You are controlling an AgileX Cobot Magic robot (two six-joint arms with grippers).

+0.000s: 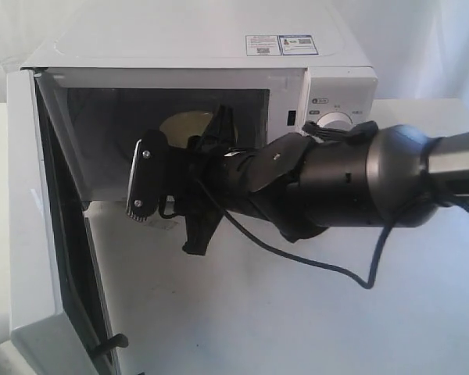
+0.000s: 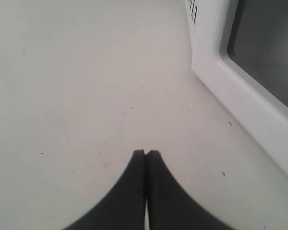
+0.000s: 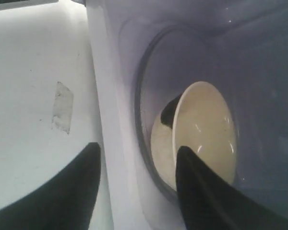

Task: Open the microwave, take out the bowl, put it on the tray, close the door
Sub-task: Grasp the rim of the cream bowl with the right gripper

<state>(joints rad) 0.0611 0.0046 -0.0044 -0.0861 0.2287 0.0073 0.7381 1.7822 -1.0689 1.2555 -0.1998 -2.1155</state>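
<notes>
The white microwave [image 1: 219, 47] stands at the back with its door [image 1: 27, 219] swung wide open to the left. Inside, the cream bowl [image 1: 184, 125] sits on the glass turntable [image 3: 156, 143]; its glossy inside [image 3: 204, 127] shows in the right wrist view. My right gripper [image 1: 209, 181] reaches across from the right to the cavity's mouth. It is open [image 3: 137, 149], one finger over the table and the other in front of the bowl, touching nothing. My left gripper [image 2: 146, 152] is shut and empty, well above the table beside the door's outer face [image 2: 249, 110].
The white table [image 1: 297, 312] spreads in front of the microwave. A cable [image 1: 313, 262] hangs from the right arm. A strip of clear tape [image 3: 62, 106] lies on the tabletop near the sill. No tray is in view.
</notes>
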